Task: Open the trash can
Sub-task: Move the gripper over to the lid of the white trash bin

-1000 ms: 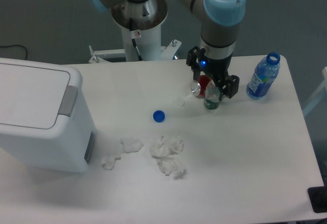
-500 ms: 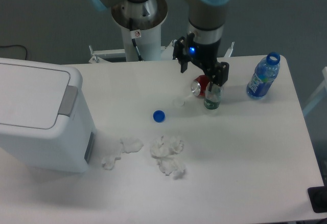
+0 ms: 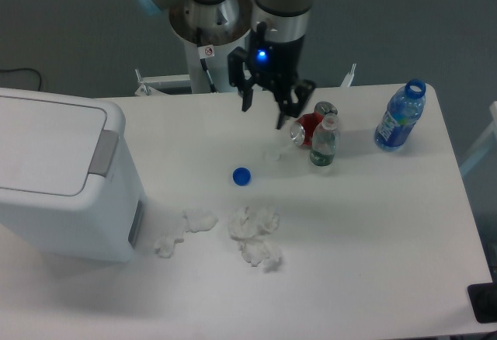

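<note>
The tool point(image 3: 265, 112), apparently spread and gripping nothing, is being held high over the counter point(image 3: 373, 231), with the shut trash can point(image 3: 66, 173) well apart toward the picture's left edge.

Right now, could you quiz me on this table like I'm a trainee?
1. True or false: the trash can lid is shut.
2. What lies nearest the blue cap? A) crumpled tissues B) blue bottle C) a banana
3. Fill in: the end effector hangs with its fingers spread and holds ____.

Key: 1 true; 2 A; 3 nothing.
</note>
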Controlling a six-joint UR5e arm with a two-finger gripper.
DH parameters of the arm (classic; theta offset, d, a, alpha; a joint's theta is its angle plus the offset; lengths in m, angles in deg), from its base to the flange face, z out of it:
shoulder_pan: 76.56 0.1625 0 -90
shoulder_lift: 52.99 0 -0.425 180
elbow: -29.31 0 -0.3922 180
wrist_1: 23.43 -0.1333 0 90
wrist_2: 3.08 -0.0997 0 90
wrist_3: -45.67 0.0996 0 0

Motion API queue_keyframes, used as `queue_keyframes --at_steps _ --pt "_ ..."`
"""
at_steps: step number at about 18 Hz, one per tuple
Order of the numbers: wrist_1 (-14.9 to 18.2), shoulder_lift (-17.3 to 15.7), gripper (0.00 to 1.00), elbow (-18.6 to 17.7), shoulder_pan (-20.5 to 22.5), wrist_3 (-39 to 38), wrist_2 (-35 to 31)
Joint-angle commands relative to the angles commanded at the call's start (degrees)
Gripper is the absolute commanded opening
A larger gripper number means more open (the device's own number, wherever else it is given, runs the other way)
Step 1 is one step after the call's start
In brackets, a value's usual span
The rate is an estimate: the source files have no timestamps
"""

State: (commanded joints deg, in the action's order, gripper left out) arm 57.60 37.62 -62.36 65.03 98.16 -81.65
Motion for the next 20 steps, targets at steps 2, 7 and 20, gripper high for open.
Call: queue_keyframes --at_steps 2,7,20 --pt "1.3 0.3 0.04 1.2 -0.9 -3.8 0.0" --pt "8.4 5.1 0.00 10.1 -4.2 -6.3 3.5" --pt "8.1 9.1 0.00 14.2 -6.1 -13.3 10.6"
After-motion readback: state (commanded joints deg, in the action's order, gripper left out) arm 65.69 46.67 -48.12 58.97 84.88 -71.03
